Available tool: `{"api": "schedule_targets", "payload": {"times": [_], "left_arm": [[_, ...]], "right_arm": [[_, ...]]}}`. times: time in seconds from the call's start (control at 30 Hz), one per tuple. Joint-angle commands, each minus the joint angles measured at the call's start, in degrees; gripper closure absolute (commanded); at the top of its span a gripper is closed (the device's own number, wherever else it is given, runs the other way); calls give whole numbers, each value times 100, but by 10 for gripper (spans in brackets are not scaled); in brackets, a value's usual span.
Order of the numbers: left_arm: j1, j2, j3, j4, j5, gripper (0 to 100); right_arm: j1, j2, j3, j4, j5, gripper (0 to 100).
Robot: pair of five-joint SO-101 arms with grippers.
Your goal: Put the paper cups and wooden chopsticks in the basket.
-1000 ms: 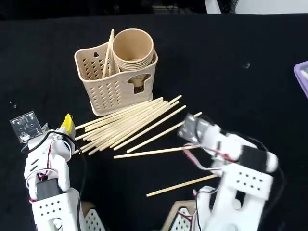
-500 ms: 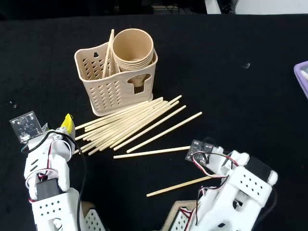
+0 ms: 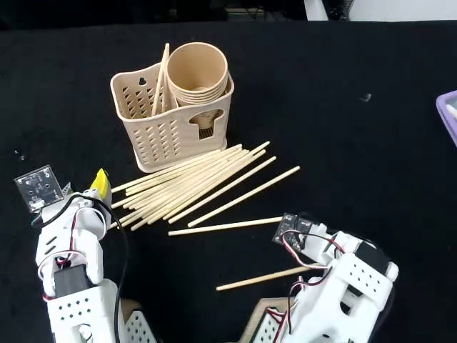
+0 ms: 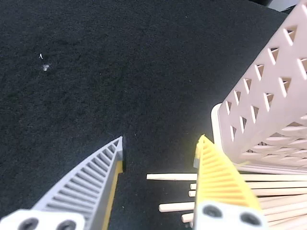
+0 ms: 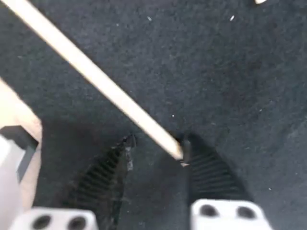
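Black table (image 3: 357, 143); lone chopstick (image 3: 250, 280), one end hidden under right arm (image 3: 350, 282).

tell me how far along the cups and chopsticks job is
Done: the paper cups sit stacked in the basket, with at least one chopstick standing in its other compartment. In hand: nothing gripped; the right gripper is open at the end of the lone chopstick nearest the arms. To go: that one, two more singles and the pile of chopsticks on the table; the left gripper is open beside the pile.
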Motion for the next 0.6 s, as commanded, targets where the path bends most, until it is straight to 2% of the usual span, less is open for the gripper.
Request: {"api": "schedule_targets", "payload": {"times": [0.0,0.13,0.27,0.37,0.47,0.57], "left_arm": [[-4,-26,145,26,-53,761],[-4,-26,145,26,-53,761],[-4,-26,145,18,-53,761],[-4,-26,145,18,-53,761],[-4,-26,145,26,-53,761],[-4,-26,145,26,-53,761]], "right_arm": [[79,-4,-101,9,70,988],[35,-4,-857,1266,53,988],[-519,-4,-1807,2523,-123,988],[-1442,22,-2009,2629,-835,988],[-2664,31,-1991,2444,-1635,988],[-3833,40,-1982,1820,-2963,987]]}}
